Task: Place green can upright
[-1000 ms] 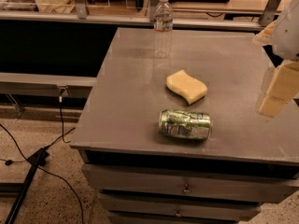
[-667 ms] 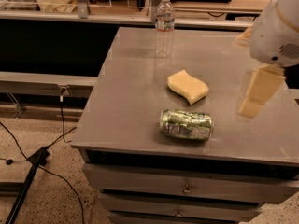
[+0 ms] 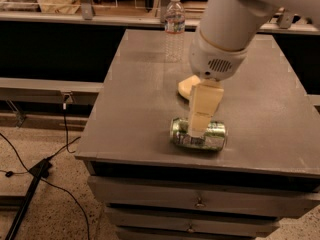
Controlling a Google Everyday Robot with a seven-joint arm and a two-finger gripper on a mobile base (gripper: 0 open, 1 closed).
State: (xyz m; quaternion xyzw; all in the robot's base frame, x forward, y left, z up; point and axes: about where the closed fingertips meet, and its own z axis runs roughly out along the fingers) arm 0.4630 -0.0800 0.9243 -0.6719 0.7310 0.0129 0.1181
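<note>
Now the gripper [image 3: 196,132] hangs low over the grey table [image 3: 135,99] and points down. Its tip is over the middle of the green can [image 3: 216,134]. The green can lies on its side directly below and behind the tip, near the front edge, and its two ends stick out on both sides of the gripper. Whether the gripper is spread or closed, and whether it touches the can, I cannot tell. Just behind the gripper lies a yellow sponge [image 3: 186,87], and farther behind it stands a water bottle [image 3: 174,26].
</note>
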